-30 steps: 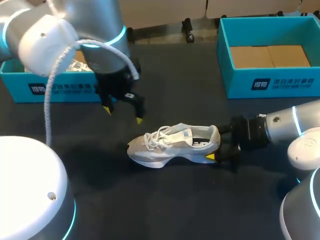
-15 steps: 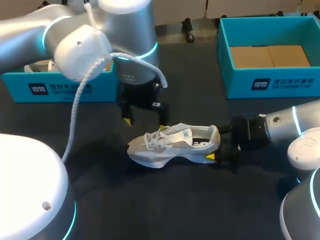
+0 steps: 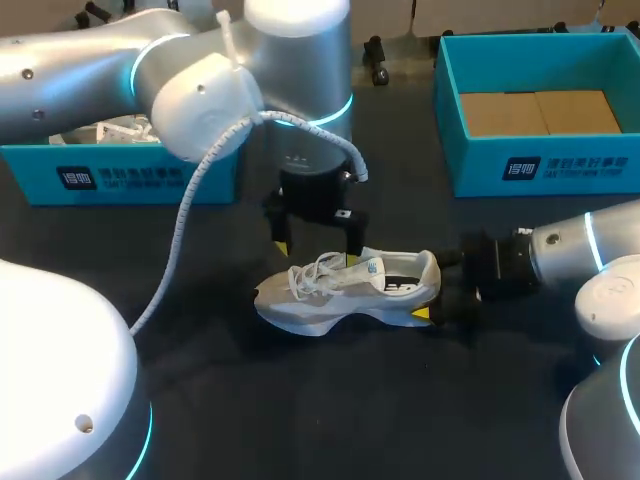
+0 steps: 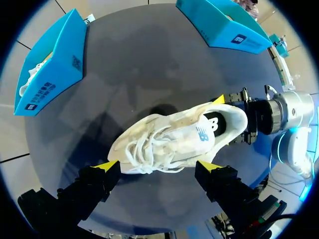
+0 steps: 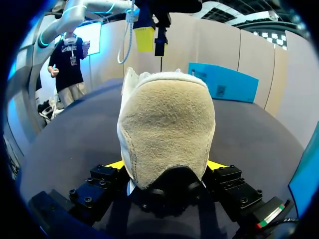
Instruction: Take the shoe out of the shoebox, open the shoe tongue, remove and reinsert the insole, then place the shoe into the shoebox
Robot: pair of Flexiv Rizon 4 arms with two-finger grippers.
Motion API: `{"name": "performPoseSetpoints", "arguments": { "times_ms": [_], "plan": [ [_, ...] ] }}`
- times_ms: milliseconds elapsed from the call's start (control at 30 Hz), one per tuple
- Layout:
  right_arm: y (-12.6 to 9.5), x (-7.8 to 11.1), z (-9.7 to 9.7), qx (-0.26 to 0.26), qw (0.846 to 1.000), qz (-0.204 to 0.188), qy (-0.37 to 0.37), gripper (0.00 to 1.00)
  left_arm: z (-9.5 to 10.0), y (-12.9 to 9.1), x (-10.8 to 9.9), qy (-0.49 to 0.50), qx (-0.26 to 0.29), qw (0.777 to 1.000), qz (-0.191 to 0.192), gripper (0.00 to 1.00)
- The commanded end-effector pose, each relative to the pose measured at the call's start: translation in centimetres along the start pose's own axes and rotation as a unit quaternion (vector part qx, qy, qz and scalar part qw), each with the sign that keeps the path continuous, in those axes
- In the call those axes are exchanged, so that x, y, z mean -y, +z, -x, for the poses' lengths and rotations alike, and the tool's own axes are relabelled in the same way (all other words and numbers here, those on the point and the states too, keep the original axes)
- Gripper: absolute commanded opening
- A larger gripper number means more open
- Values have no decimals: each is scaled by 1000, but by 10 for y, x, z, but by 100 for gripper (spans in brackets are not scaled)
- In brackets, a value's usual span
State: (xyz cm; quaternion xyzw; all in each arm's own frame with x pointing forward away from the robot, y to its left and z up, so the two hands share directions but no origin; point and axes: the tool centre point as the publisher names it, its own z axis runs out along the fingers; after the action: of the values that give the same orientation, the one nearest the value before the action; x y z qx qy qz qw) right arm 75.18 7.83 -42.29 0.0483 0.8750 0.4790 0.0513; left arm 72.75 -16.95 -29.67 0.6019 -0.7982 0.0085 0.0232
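the shoe [image 3: 345, 290] is already out on the table [image 3: 300, 410], its heel pinched in the right pincer [image 5: 167, 167]. the left pincer [image 4: 157, 167] hangs wide open just above the laces [image 4: 142, 149]; every step after the unboxing looks left to do

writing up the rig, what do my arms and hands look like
Left arm and right arm: silver tubes, rounded joints, glowing cyan rings. A white braided cable loops along the left one. Left hand and right hand are black, yellow-tipped.
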Motion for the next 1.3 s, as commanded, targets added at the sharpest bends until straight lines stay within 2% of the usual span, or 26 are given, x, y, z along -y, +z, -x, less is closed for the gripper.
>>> {"name": "performPoseSetpoints", "arguments": {
  "times_ms": [33, 233, 567, 933, 1300],
  "plan": [
    [3, 1, 0, 2, 1000, -1, 0, 0, -2, 0, 2, 0, 2, 1000, 2, 100],
    [3, 1, 0, 2, 1000, -1, 0, 0, -3, 0, 1, -2, -2, 1000, 3, 100],
    [3, 1, 0, 2, 1000, -1, 0, 0, -33, 8, -1, -1, 9, 1000, 4, 100],
    [3, 1, 0, 2, 1000, -1, 0, 0, -54, 29, 13, 12, 30, 999, 4, 100],
    [3, 1, 0, 2, 1000, -1, 0, 0, -65, 44, 44, 24, 37, 999, 10, 100]
  ]
}}
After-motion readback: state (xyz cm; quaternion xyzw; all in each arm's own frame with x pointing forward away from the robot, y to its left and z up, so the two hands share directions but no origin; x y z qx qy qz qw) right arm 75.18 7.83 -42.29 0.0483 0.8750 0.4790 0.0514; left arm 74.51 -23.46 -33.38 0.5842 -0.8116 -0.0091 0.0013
